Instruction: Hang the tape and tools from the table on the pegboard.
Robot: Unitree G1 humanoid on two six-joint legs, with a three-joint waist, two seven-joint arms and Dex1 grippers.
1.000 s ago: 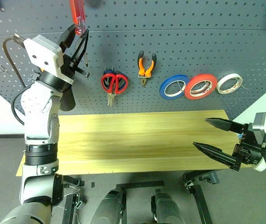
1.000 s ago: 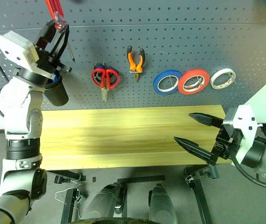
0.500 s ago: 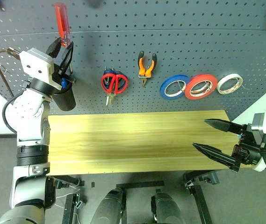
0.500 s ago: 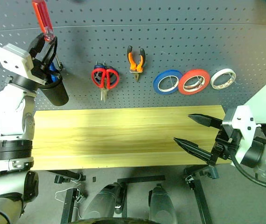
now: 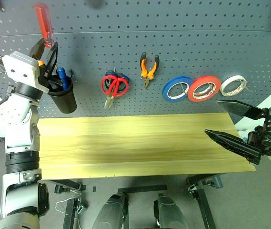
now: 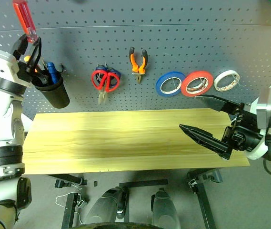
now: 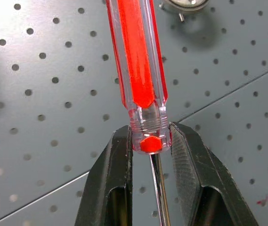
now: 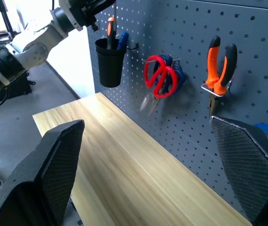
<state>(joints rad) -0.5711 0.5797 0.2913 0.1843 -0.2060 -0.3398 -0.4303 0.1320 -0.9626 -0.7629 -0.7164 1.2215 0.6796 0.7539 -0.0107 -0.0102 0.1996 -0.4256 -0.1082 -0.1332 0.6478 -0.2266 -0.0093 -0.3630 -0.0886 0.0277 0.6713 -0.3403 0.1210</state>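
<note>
Left gripper (image 7: 148, 150) fingers clamped on red-handled screwdriver (image 5: 45, 25), handle up, over the black cup (image 5: 65, 99) on pegboard (image 5: 197, 43). Right gripper (image 5: 234, 129) fingers spread wide, empty, at table (image 5: 125, 143) right end. Red scissors (image 5: 112, 86), pliers (image 5: 149, 67), red tape (image 5: 204, 88) hanging on pegboard.

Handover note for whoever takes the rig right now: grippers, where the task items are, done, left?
Left gripper: shut on the red screwdriver, handle up, shaft pointing down, held above the black cup on the pegboard.
Right gripper: open, holding nothing, over the right end of the table.
Done: red scissors, orange pliers and red tape hang on the pegboard; no task item lies on the table.
Left: probably lower the screwdriver into the cup, beside the screwdrivers already in it, then release.
</note>
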